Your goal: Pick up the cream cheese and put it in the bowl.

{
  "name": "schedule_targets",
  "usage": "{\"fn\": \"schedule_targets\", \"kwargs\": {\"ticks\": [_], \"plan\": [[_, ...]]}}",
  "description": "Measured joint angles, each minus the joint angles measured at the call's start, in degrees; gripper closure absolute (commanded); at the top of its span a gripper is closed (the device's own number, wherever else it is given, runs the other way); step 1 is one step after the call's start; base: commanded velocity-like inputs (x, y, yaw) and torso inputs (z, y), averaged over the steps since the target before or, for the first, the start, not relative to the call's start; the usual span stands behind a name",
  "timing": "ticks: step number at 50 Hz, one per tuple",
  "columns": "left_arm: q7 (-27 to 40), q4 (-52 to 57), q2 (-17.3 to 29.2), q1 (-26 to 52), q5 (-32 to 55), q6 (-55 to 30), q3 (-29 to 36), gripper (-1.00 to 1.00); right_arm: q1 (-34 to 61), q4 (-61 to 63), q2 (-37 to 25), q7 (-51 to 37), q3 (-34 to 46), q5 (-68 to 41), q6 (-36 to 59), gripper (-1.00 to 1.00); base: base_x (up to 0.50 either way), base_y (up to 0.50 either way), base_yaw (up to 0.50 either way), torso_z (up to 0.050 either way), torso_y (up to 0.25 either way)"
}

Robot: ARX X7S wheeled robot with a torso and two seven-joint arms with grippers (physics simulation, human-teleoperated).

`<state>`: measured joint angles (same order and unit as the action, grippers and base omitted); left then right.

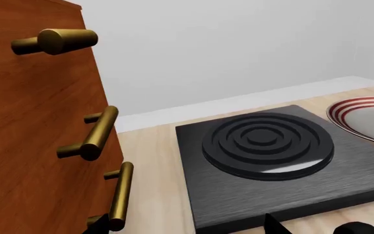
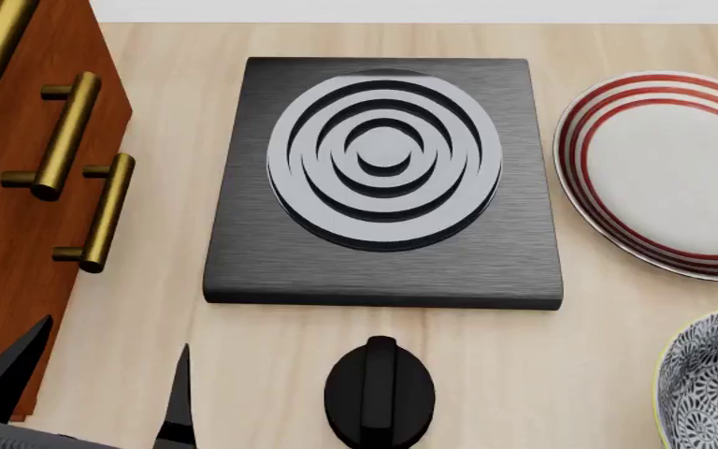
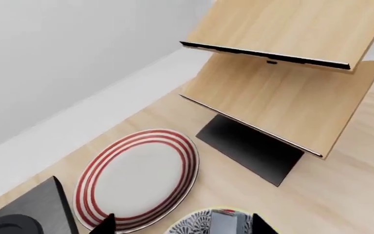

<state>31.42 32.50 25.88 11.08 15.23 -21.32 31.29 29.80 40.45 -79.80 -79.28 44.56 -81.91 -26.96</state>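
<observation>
Right hand (image 3: 181, 224) spread open over the bowl (image 3: 194, 225); cream cheese (image 3: 225, 222) inside it; left hand (image 2: 104, 398) open, empty

Bright, even, diffuse simulator light fills all three views, with everything sharp and undistorted. The burner (image 1: 263, 144) shows a soft sheen; shadows under the shelf (image 3: 284, 95) are faint.

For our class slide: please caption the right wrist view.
Right gripper open above the patterned bowl, beside a red-ringed plate and a wooden shelf.

Brushed matt black stove (image 2: 384, 271), glossy plate (image 2: 683, 168), brass-look handles (image 2: 66, 136), wood-grain table (image 2: 583, 374)
</observation>
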Motion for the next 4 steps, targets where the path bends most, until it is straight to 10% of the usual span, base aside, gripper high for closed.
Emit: {"fn": "schedule_targets", "kwargs": {"ticks": [4], "plan": [[0.03, -0.02, 0.00, 0.08, 0.06, -0.12, 0.02, -1.00, -0.51, 1.65, -1.52, -0.81, -0.23, 0.90, -1.20, -1.00, 0.00, 0.00, 0.00, 0.000, 0.000]]}}
